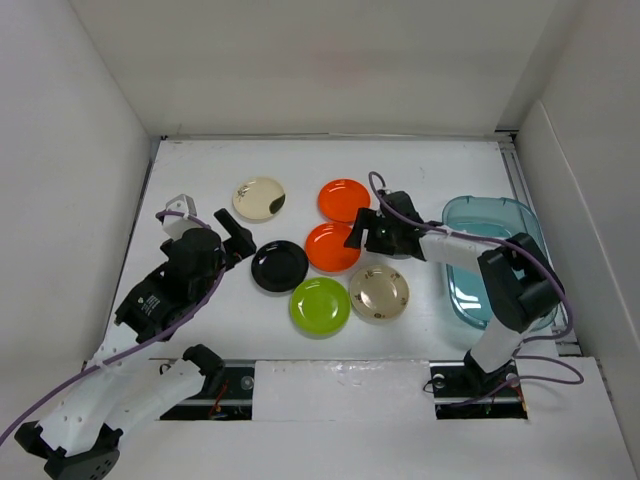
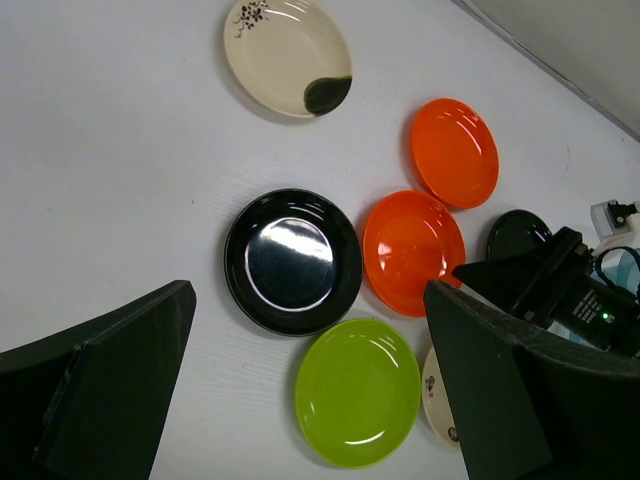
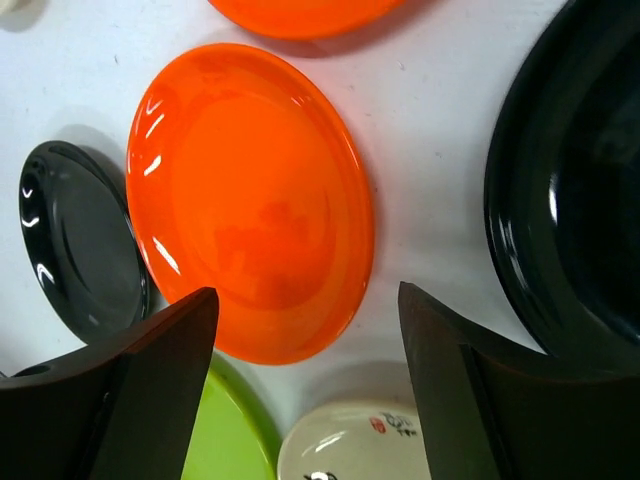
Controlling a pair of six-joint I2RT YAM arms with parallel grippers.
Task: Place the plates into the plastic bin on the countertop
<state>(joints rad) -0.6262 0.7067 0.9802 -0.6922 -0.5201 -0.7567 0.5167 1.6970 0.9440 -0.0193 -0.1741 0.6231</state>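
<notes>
Several plates lie on the white countertop [image 1: 200, 330]: cream with a dark mark [image 1: 259, 198], two orange [image 1: 343, 200] [image 1: 332, 247], black [image 1: 279, 266], lime green [image 1: 320, 306] and gold-beige [image 1: 379, 293]. A second black plate [image 3: 580, 190] shows under my right arm. My right gripper [image 3: 305, 340] is low over the nearer orange plate [image 3: 250, 200], jaws apart, with that plate's edge between the fingers and nothing clamped. My left gripper [image 2: 308, 300] hovers open high up, to the left of the black plate [image 2: 292, 262]. The teal plastic bin [image 1: 490, 215] stands at the right.
White walls enclose the countertop on the left, back and right. The right arm [image 1: 505, 290] reaches across in front of the bin. Purple cables [image 1: 550, 285] loop beside both arms. The arm bases sit at the near edge.
</notes>
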